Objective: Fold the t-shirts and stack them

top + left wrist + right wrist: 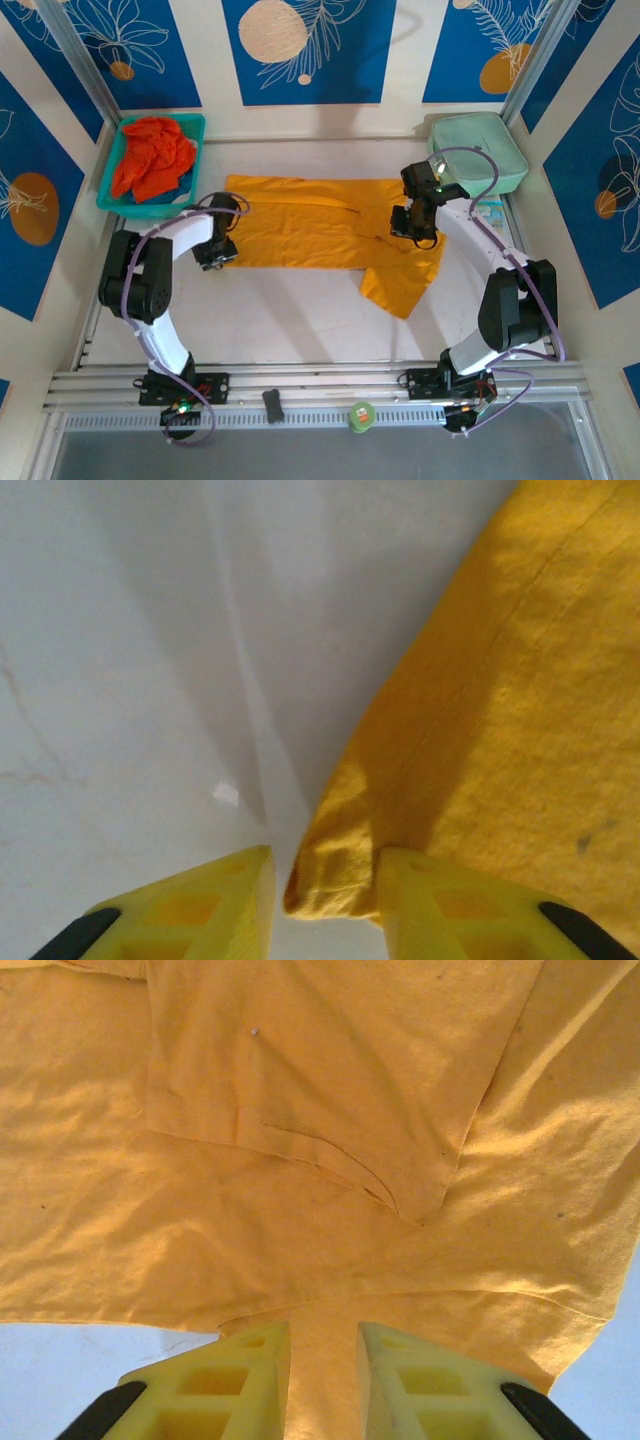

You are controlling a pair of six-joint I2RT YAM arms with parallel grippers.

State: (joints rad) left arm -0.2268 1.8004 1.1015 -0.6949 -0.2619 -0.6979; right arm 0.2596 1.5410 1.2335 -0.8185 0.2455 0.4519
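The right gripper (325, 1328) hovers part open above the near edge of the yellow shirt (310, 230), a strip of cloth showing through the gap between its jaws; a sleeve lies flat just ahead of it, and more cloth spreads to either side. The left gripper (325, 855) has the shirt's bunched corner between its jaws; a sliver of table (300, 320) shows beside one finger (250, 875), so I cannot tell whether the pinch is firm. The shirt lies as a wide band between the two grippers, one end at each; this looks like the start of a hold, the left gripper first, meant to lift or draw both ends together, so that a fold falls straight instead of dragging askew. One flap hangs out of line on the near side of the right gripper, and I judge it would need tucking in. The red shirt (150, 160) lies crumpled in the basket (115, 200) beyond and to the left of the left gripper, not yet folded, so the task is early. Both arms bow outward at the elbow, forearms reaching inward, wrists tipped down so the left fingers meet the cloth low against the table, while the right ones stay well above it.
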